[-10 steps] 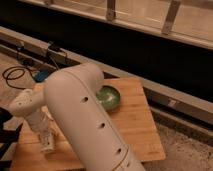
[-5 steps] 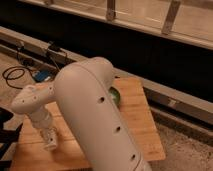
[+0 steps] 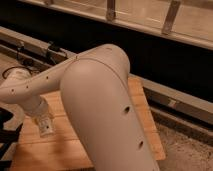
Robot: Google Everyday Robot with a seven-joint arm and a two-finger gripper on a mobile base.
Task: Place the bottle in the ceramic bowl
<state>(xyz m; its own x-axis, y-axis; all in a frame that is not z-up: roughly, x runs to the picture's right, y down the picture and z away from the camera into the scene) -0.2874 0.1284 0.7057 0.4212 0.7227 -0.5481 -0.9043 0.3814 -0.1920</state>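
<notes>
My big white arm [image 3: 100, 110] fills the middle of the camera view and reaches left and down. My gripper [image 3: 45, 126] hangs at its end, raised over the front left part of the wooden tabletop [image 3: 145, 117]. The green ceramic bowl is hidden behind the arm. No bottle shows anywhere in view; I cannot tell whether the gripper holds anything.
The wooden tabletop's right edge and front right corner show beside the arm. A metal rail [image 3: 170, 97] runs behind the table below a dark wall and glass panels. Black cables [image 3: 22, 65] lie at the back left. Gravelly floor [image 3: 187, 150] lies to the right.
The arm's elbow has swung up and to the right and now covers the green bowl, which showed before. The gripper has risen over the front left of the tabletop.
</notes>
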